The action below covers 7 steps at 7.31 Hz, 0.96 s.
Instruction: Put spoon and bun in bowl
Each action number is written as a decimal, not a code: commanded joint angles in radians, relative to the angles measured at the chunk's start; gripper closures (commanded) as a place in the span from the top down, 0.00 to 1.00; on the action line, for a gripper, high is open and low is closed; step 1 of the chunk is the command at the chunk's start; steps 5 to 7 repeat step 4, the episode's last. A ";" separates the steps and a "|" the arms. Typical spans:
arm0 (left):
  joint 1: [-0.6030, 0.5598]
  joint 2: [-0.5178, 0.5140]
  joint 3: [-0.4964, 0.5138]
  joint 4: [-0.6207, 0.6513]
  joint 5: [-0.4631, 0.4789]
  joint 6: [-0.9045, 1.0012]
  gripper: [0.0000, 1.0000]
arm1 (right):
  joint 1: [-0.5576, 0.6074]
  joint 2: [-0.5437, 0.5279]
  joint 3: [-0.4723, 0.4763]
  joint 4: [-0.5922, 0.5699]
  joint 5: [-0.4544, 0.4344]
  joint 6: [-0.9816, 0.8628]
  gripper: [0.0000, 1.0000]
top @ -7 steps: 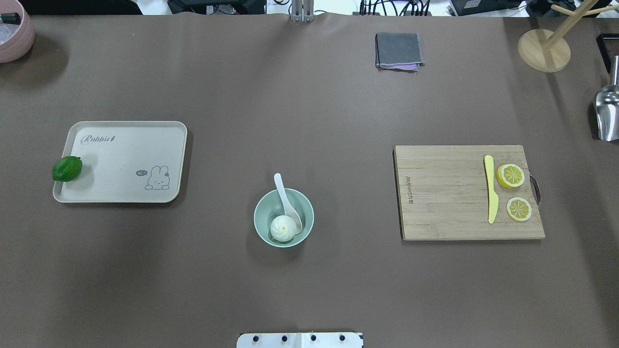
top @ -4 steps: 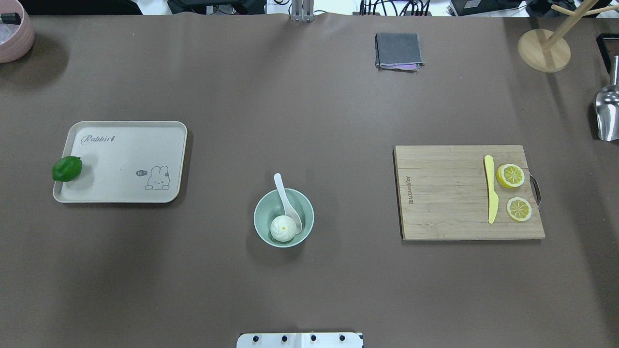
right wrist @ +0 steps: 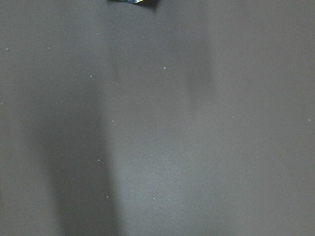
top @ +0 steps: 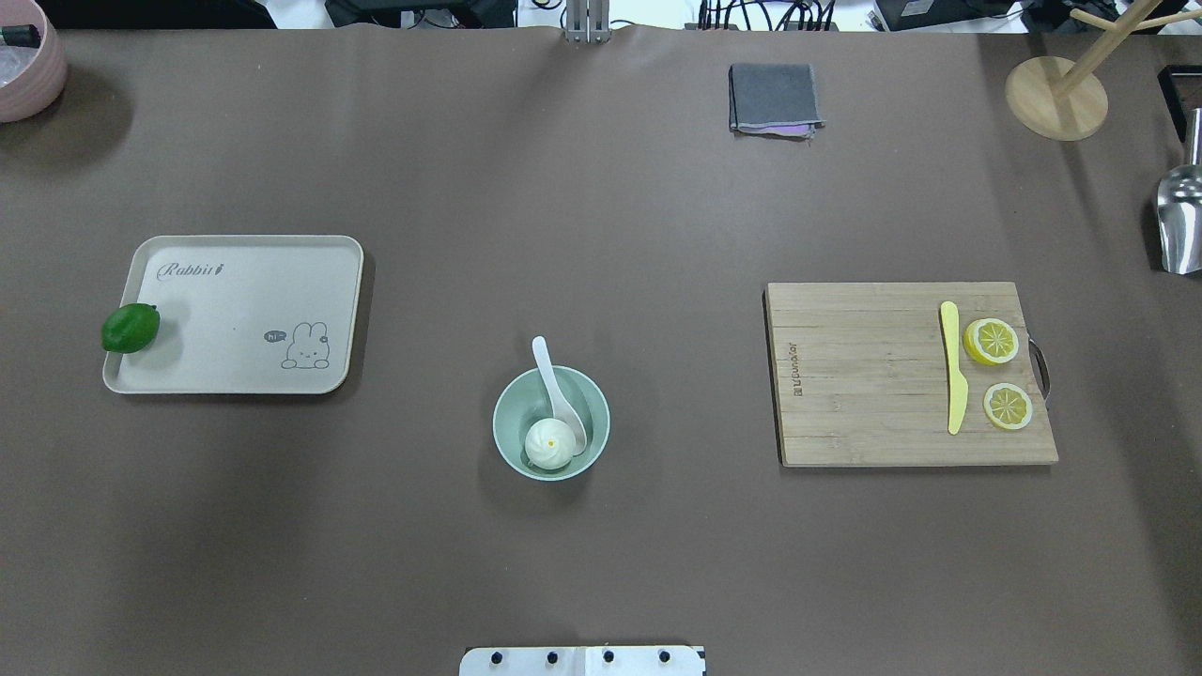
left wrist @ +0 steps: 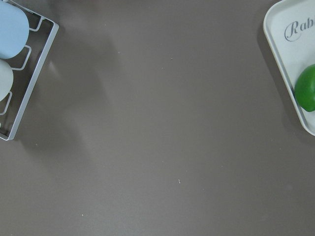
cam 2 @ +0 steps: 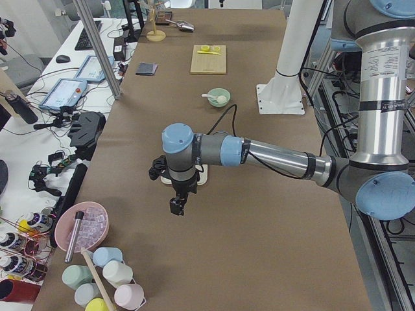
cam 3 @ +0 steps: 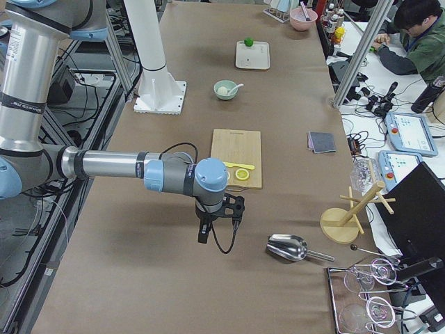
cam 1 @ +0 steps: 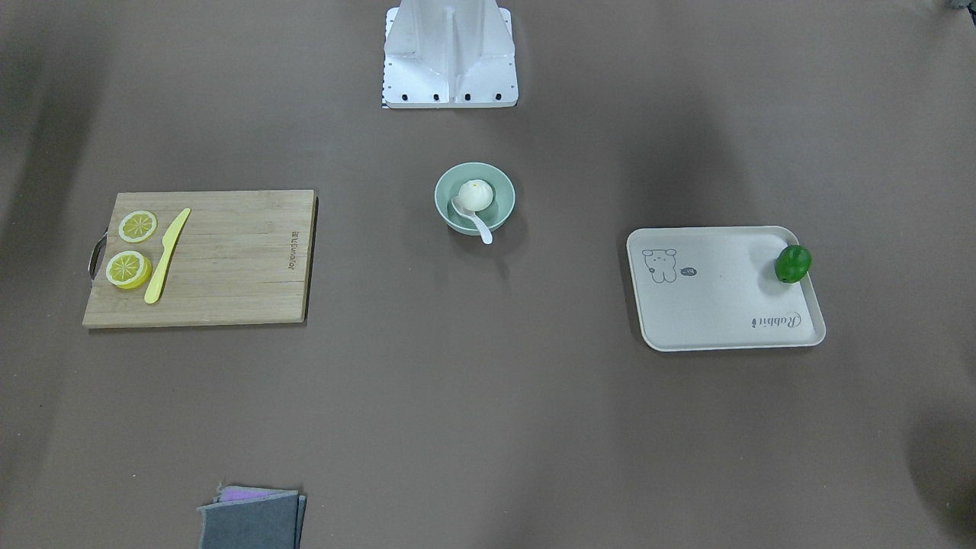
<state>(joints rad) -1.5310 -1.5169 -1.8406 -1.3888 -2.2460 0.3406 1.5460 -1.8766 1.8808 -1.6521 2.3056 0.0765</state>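
- Round pale mint-green bowl (top: 510,420) sits mid brown tabletop (top: 648,225) in the overhead view.
- Small round white steamed bun (top: 549,443) is inside the bowl, at its 6 o'clock side.
- Small glossy white soup spoon (top: 556,387) is in the bowl too, scoop down just beside the bun. Its handle leans over the rim at about 11 o'clock.
- Beige rectangular tray (top: 244,310) lies at the bowl's 9 o'clock, with a round green lime (top: 130,328) on the tray's 9 o'clock edge.
- Wooden cutting board (top: 864,376) lies at the bowl's 3 o'clock and carries a flat yellow plastic knife (top: 953,366) and two lemon slices (top: 992,341).
- Left gripper (cam 2: 176,207) hangs over bare tabletop, well apart from the bowl. Cannot tell whether its jaws are spread or pressed together.
- Right gripper (cam 3: 202,235) hangs over bare tabletop beyond the board. Cannot tell its jaws either.
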 commanded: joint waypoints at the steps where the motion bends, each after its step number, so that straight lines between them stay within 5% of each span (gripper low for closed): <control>1: 0.000 0.000 0.001 0.001 0.002 0.000 0.99 | -0.004 -0.001 0.000 0.001 0.003 0.000 1.00; 7: 0.000 0.000 0.001 0.001 0.000 0.000 0.99 | -0.010 0.001 0.000 0.002 0.024 0.000 1.00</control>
